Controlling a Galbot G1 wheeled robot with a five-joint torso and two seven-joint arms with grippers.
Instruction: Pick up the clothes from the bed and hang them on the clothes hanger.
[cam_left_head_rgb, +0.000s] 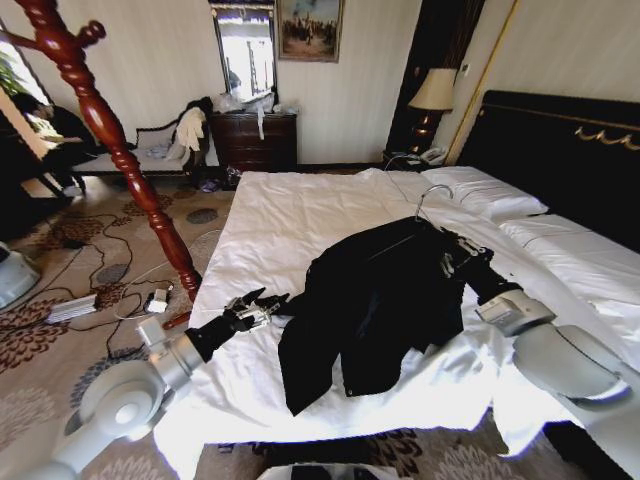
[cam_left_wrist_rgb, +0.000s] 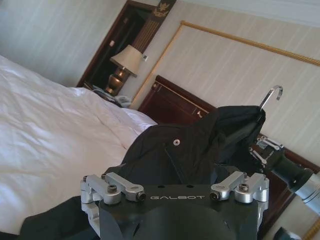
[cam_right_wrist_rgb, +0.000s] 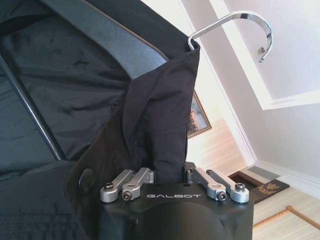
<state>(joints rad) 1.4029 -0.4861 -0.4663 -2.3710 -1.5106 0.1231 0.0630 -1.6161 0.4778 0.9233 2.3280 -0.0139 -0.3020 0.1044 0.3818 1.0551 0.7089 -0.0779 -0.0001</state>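
The black jacket was held up over the bed, its collar end raised on the clothes hanger, whose silver hook pointed toward the headboard. The right gripper was clamped on jacket fabric beside the hanger. The left gripper hovered with fingers spread, just beside the jacket's near edge.

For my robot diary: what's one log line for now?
right gripper: shut on jacket collar | hanger: inside jacket | left gripper: open, beside jacket | bed: under jacket
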